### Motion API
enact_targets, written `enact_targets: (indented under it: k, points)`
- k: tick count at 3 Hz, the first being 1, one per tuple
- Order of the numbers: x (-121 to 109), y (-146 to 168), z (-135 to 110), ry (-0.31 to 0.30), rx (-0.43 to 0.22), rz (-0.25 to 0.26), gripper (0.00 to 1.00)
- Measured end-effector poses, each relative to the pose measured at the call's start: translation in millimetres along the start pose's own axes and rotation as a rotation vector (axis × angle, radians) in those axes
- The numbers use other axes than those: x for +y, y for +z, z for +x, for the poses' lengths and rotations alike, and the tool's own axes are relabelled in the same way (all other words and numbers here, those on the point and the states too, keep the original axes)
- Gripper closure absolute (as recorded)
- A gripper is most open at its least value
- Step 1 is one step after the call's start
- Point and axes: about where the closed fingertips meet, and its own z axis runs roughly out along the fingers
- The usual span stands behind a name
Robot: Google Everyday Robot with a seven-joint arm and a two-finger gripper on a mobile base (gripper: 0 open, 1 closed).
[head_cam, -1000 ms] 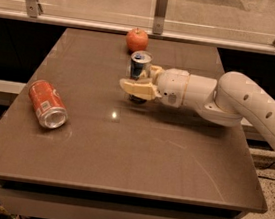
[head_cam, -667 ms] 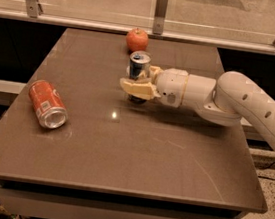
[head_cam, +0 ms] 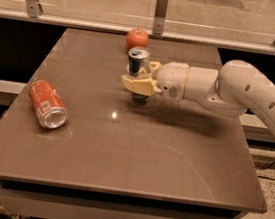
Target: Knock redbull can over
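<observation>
The jaws have closed: the gripper [head_cam: 138, 75], slightly higher, still straddles the upright slim can [head_cam: 138, 58] near the table [head_cam: 171, 161] far edge, untoppled.

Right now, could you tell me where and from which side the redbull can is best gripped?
Grip the redbull can across its mid-body, coming in level from the camera's right: it stands upright and slim, and the apple sits behind it. The gripper is at the can's lower body on that side.
</observation>
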Motion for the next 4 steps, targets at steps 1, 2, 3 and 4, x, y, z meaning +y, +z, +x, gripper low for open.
enact_targets:
  k: [1,2,3,4]
  points:
    - [-3.0,-7.6,-12.6,-0.016,0.111,-0.006,1.0]
    - [-5.7,-14.3,-21.5,-0.031,0.215,-0.005,1.0]
    - [-7.3,-21.3,-26.6,-0.042,0.301,0.001,1.0]
    - [-8.2,-28.4,-27.1,-0.052,0.381,0.014,1.0]
